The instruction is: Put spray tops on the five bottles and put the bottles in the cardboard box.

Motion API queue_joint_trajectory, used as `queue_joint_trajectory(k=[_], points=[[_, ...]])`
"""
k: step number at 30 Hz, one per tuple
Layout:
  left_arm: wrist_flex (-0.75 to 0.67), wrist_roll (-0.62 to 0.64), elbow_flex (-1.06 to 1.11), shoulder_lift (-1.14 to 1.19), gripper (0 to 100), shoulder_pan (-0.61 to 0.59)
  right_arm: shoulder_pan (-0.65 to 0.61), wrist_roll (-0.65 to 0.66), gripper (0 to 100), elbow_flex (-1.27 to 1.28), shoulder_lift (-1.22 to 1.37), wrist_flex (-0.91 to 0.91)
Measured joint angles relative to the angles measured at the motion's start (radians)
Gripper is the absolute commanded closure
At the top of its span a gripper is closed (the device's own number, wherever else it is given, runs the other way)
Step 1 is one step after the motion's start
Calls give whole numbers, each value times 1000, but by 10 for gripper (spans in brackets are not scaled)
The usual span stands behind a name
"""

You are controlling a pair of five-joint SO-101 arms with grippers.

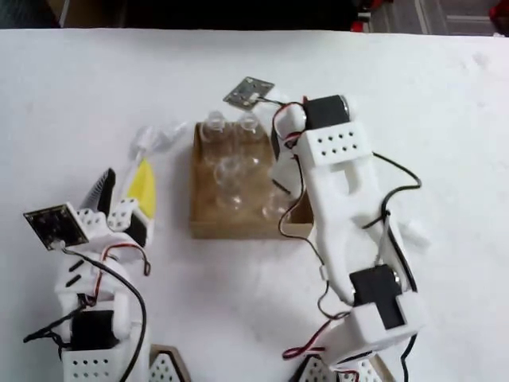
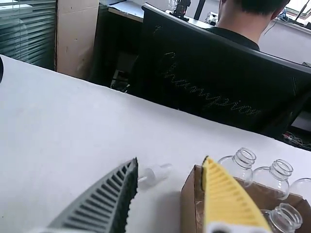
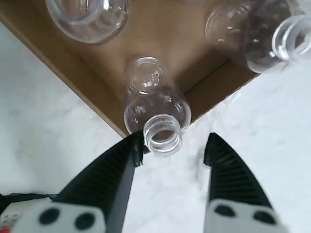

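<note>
Right gripper (image 3: 171, 154) spread, clear bottle (image 3: 156, 109) just ahead of our fingertips (image 3: 132, 151); we'd centre its neck, then close gently.

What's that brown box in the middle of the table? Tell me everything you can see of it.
The cardboard box is plain brown, shallow and roughly square, open on top with low walls. It sits flat on the white table between the two arms. Clear bottles stand upright inside, necks open, with no spray tops. The right gripper hangs open over one corner, its fingers on either side of a bottle's neck.
</note>
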Motion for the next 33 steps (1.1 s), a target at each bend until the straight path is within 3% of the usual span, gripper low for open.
queue_joint_trajectory(k=[14,20,26,33], points=[[0,0,0,0,797,0,14,-20,818,69,-439,0],[0,0,2,0,797,0,152,-175,818,160,-535,-14],[-31,-54,37,0,801,29,321,-445,818,351,-658,-95],[-54,-72,48,0,801,40,523,-578,818,743,-763,-390]])
